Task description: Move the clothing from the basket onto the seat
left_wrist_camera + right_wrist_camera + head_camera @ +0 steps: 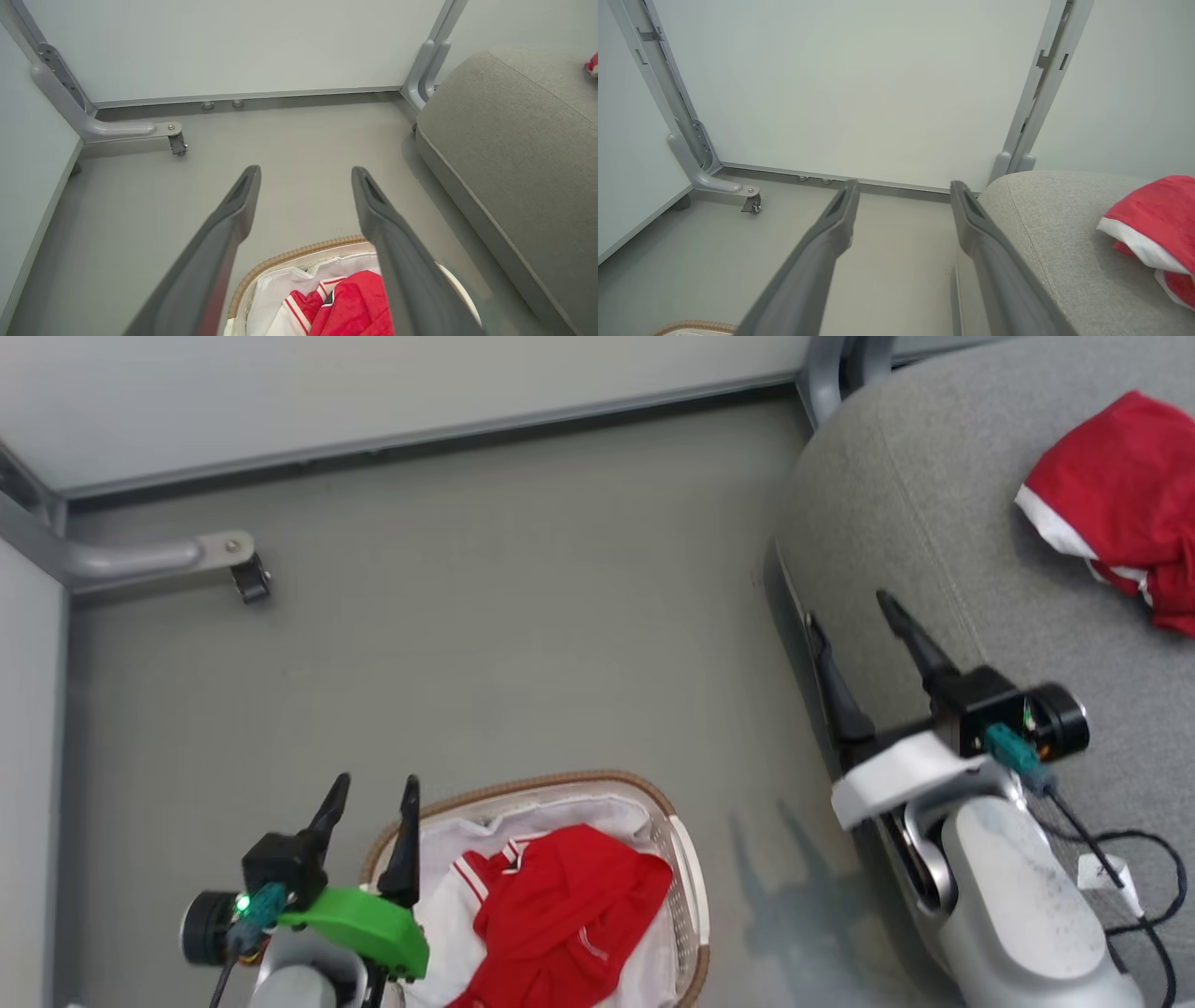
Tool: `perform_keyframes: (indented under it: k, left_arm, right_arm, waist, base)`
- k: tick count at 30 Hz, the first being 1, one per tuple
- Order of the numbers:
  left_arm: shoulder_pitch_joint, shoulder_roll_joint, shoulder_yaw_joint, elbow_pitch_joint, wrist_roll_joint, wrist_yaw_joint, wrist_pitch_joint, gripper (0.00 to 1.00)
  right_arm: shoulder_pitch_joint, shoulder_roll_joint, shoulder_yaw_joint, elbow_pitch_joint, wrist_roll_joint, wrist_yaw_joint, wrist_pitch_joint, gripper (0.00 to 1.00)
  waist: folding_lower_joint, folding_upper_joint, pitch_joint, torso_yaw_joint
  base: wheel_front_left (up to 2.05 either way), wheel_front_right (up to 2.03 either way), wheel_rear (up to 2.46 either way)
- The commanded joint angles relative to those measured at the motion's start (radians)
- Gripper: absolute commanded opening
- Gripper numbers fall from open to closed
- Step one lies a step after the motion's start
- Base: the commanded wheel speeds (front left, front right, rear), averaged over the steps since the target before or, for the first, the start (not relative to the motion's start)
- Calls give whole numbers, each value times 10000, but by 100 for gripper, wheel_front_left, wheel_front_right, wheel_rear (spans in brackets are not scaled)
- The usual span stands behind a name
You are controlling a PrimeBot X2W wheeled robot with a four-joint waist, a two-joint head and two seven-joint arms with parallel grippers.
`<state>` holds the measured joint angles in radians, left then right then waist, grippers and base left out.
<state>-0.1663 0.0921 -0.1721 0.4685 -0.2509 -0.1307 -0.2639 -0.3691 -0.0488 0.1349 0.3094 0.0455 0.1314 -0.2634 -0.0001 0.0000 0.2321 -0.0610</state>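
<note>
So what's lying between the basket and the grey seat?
Just bare grey floor, with a faint shadow on it, between the basket and the seat, as the head view shows.

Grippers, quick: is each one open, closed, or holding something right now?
Left gripper: open, holding nothing, beside the basket.
Right gripper: open, holding nothing, at the edge of the seat.

The clothing (560, 905) is red with white trim, the basket (560, 777) white, the seat (896, 504) grey.
</note>
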Motion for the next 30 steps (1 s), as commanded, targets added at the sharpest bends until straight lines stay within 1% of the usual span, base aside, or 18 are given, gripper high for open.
perform_keyframes:
  k: [1,9,11,16,24,30]
  left_arm:
    - [-386,188,-267,208,-158,0,-8,100]
    - [-1754,820,-2062,1513,-813,0,-8,100]
    - [-2039,939,-2394,1950,-1120,0,-6,100]
    - [-2987,1351,-3671,3129,-1652,0,-8,100]
    - [-4348,1754,-5590,4854,-2708,0,-4,100]
    - [-5206,2033,-6682,5713,-3413,0,145,100]
  right_arm:
    - [-267,-32,42,-172,32,-14,-19,100]
    - [-1322,-35,330,-1096,163,-14,-19,100]
    - [-1508,-29,376,-1309,207,-14,-19,100]
    - [-1829,-30,491,-1684,272,-14,-19,100]
    - [-2043,-24,590,-2060,385,-14,-19,100]
    - [-2099,-25,612,-2452,593,-14,-19,100]
  waist:
    - [1,0,1149,-503]
    - [1,0,3110,-1246]
    - [1,0,3527,-1395]
    - [1,0,4499,-1735]
    - [1,0,5759,-2134]
    - [1,0,6530,-2383]
  base:
    - [0,0,0]
    - [0,0,0]
    - [0,0,0]
    - [0,0,0]
    - [0,0,0]
    - [0,0,0]
